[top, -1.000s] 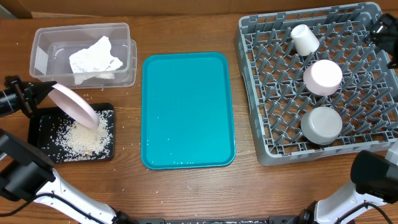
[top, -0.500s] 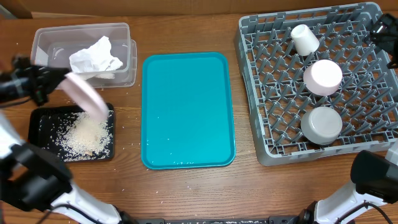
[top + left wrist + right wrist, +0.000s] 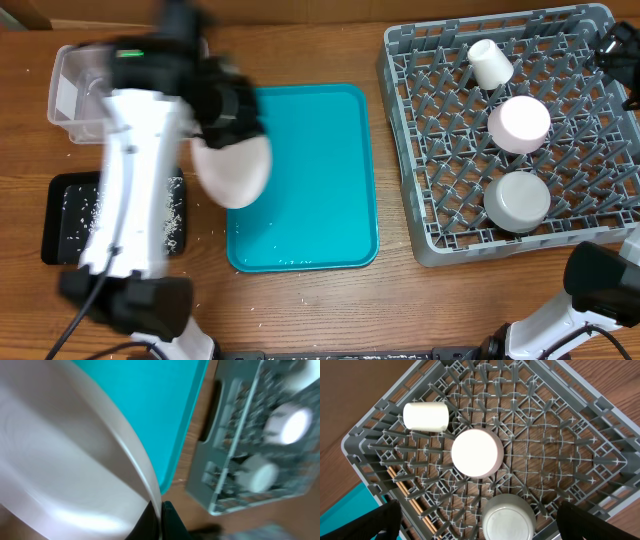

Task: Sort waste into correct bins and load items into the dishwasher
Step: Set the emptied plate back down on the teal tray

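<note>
My left gripper is shut on the rim of a large white plate and holds it over the left edge of the teal tray; in the left wrist view the plate fills the left and the jaws pinch its edge. The grey dish rack at right holds a small white cup, a pinkish-white bowl and a grey bowl. My right gripper is open above the rack. The black tray holds rice scraps. The clear tub is mostly hidden; the napkin is out of view.
My left arm stretches across the black tray and the tub. Rice grains lie scattered on the wooden table around the black tray. The right arm base sits at the front right corner.
My left arm has swung right from over the black tray, carrying the plate to the left edge of the teal tray. The rice stays in the black tray. The right arm has not moved.
</note>
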Controlling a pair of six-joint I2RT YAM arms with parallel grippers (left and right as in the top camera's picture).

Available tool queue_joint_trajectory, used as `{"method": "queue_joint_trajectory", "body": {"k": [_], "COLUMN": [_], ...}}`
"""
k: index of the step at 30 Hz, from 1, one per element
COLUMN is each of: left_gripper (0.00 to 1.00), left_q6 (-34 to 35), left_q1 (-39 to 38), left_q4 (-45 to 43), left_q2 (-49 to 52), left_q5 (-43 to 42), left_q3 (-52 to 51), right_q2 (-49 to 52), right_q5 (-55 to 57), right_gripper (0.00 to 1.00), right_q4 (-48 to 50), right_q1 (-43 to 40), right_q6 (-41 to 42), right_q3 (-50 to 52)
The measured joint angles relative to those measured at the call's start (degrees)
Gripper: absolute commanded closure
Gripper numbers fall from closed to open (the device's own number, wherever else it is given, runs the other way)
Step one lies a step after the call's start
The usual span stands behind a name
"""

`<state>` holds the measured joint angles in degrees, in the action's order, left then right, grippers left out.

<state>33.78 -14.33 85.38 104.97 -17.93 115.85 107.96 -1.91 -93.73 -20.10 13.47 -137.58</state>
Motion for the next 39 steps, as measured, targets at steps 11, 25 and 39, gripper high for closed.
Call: {"method": "queue_joint_trajectory", "body": {"k": [11,25,39], "left_gripper": [0.96,0.66,0.0], "left_q6": [8.31,6.82,2.95], "left_q1": [-20.46,-20.68,1.42], "left_q4": [-7.85,-9.09,10.69], "left_q2": [19.43,24.87,25.4], "left_q5": [20.46,23.78,23.78], "left_q3": [-0.02,1.11,45.07], "right_q2": [-0.02,0.0,1.11], "right_q5": [-0.02,-3.32,-26.75], "right_gripper": [0.0,0.0,0.15], "right_q4": [0.0,6.84,7.23], "right_q1": [0.0,-0.02,17.77], "right_q6": [0.02,0.02,-0.02], "right_q3": [0.0,0.02,3.48]}}
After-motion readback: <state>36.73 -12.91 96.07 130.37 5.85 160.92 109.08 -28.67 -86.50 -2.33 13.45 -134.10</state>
